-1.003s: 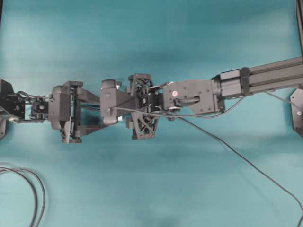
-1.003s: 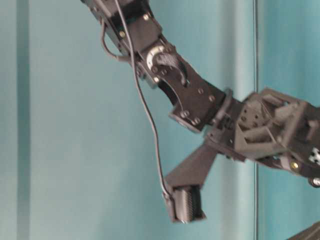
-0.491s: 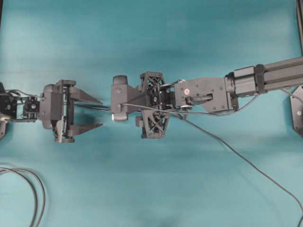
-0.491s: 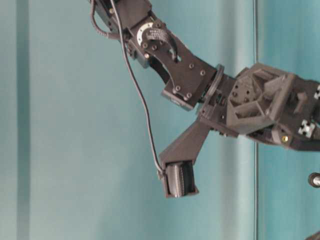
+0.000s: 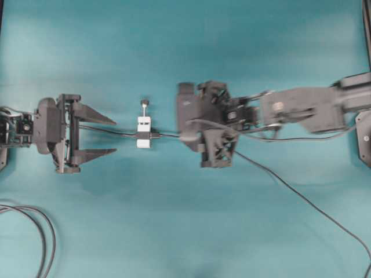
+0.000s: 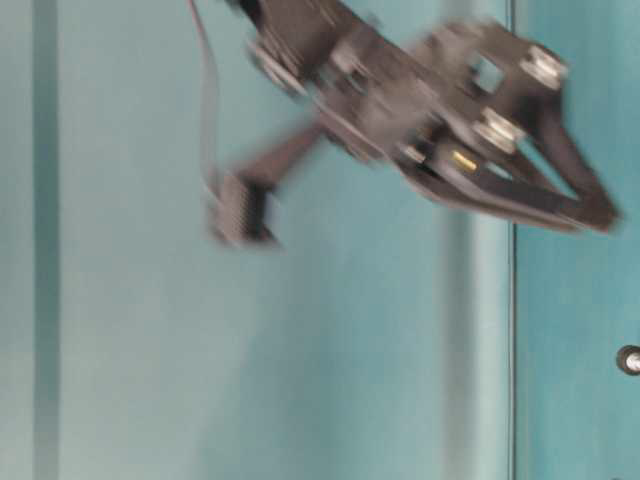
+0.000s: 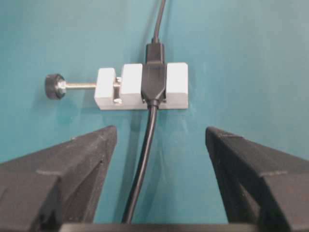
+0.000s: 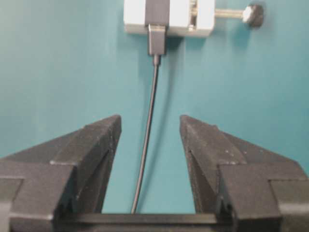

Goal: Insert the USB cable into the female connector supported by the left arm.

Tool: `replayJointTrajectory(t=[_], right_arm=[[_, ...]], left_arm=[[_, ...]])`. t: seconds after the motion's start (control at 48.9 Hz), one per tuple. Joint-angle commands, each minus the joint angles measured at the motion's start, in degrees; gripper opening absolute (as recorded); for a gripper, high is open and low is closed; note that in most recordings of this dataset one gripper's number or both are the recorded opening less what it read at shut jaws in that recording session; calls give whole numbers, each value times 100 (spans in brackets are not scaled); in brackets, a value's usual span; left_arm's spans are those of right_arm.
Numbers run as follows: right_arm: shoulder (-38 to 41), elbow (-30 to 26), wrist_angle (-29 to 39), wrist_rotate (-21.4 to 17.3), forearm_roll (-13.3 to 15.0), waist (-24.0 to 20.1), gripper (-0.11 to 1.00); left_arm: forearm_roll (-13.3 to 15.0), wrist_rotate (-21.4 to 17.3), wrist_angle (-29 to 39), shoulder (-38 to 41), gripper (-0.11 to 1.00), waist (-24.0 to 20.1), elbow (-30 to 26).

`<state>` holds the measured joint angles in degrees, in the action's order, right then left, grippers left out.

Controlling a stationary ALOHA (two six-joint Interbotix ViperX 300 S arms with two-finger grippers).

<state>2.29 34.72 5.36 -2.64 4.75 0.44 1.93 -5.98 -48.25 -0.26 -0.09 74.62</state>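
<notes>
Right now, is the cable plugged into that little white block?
Plugged in: the USB cable meets the female connector with its plug collar against the socket; both claws hang open, apart from it.

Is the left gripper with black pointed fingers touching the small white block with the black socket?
Apart. In the left wrist view, bare teal surface separates the left gripper from the white block; its fingers are spread wide.
</notes>
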Motion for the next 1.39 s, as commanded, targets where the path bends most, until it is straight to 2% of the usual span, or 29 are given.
replayJointTrajectory(t=[0.0,0.225,0.45,0.634,0.696,0.88,0.962,1.207,1.371], right_arm=[[-501,360,-413,9,18,35,54],[-1239,1371,-1424,9,18,35,54],[-1951,2092,-2065,0,9,53,54],[-2769,2769,-2610,9,9,176,54],[-3067,3032,-2786,9,9,211,54],[-4017,3779,-2927,-62,18,202,54],[-4482,4025,-2918,-132,9,202,54],[-6047,4456,-2892,-158,9,202,54],[-6434,4667,-2443,-176,9,211,54]], left_arm=[[18,132,413,-510,84,0,-26],[18,167,1336,-1740,83,0,123],[9,88,1485,-2936,83,0,598],[0,62,1740,-4210,84,0,967],[-9,70,2092,-4597,83,0,976],[-9,149,3718,-5520,83,9,800],[0,193,4122,-5792,83,9,686],[0,492,3867,-6047,83,62,826],[-35,457,3463,-6047,83,70,932]])
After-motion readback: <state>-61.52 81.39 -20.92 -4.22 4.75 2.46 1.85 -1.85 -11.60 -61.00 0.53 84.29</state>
